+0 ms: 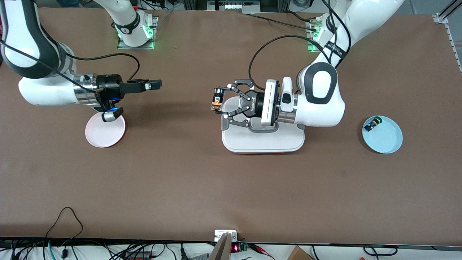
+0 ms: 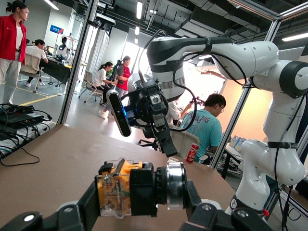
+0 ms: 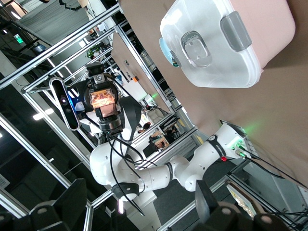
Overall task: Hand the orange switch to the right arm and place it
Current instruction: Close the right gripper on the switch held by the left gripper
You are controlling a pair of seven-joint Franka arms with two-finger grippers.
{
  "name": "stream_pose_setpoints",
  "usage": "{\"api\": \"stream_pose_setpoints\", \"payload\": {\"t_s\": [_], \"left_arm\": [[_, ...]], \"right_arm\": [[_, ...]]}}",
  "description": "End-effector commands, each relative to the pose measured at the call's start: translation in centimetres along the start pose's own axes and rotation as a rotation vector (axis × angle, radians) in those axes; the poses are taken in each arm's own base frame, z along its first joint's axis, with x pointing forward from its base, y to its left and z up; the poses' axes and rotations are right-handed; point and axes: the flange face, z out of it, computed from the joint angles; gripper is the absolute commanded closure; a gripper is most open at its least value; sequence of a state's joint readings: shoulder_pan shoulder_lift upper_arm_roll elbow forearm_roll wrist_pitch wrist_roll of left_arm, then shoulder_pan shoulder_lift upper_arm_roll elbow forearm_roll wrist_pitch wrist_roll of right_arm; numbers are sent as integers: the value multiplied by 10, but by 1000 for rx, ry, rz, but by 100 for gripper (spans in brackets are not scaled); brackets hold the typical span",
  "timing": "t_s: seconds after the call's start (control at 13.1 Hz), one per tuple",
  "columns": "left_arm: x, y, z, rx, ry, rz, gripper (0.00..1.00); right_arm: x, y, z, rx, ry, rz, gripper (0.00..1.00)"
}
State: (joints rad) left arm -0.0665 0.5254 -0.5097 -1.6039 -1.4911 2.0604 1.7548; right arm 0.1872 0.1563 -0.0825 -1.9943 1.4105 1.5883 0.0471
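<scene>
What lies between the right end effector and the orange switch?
Nothing: in the front view only bare brown table shows below the gap between the right end effector and the orange switch, held by the left end effector.

Legible markings are few. White lettering runs along the body of the left gripper (image 1: 220, 101) in the front view, too small to read. A black band (image 1: 334, 50) on the left arm carries white lettering, likewise unreadable. In the left wrist view, a bystander's teal T-shirt (image 2: 208, 129) shows the letters "BIG". No other text can be read.
</scene>
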Motion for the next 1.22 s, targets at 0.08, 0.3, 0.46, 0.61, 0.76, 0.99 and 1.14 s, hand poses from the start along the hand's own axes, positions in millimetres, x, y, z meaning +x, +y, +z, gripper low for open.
{"api": "stream_pose_setpoints", "payload": {"t_s": [0.08,0.3,0.46,0.61,0.76,0.99,1.14], "left_arm": [[-1,1,0,13,23,31,65],[-2,1,0,12,22,29,65],[-2,1,0,12,22,29,65],[-2,1,0,12,22,29,65],[-2,1,0,12,22,29,65],[-1,1,0,12,23,31,65],[-1,1,0,12,23,26,65]], "right_arm": [[22,8,26,130,-16,75,0],[29,10,54,169,-29,100,0],[32,8,79,217,-46,121,0],[31,1,98,222,-13,117,0],[34,-5,111,209,-3,102,0],[39,-19,120,242,3,92,0],[36,-19,134,247,-6,87,0]]}}
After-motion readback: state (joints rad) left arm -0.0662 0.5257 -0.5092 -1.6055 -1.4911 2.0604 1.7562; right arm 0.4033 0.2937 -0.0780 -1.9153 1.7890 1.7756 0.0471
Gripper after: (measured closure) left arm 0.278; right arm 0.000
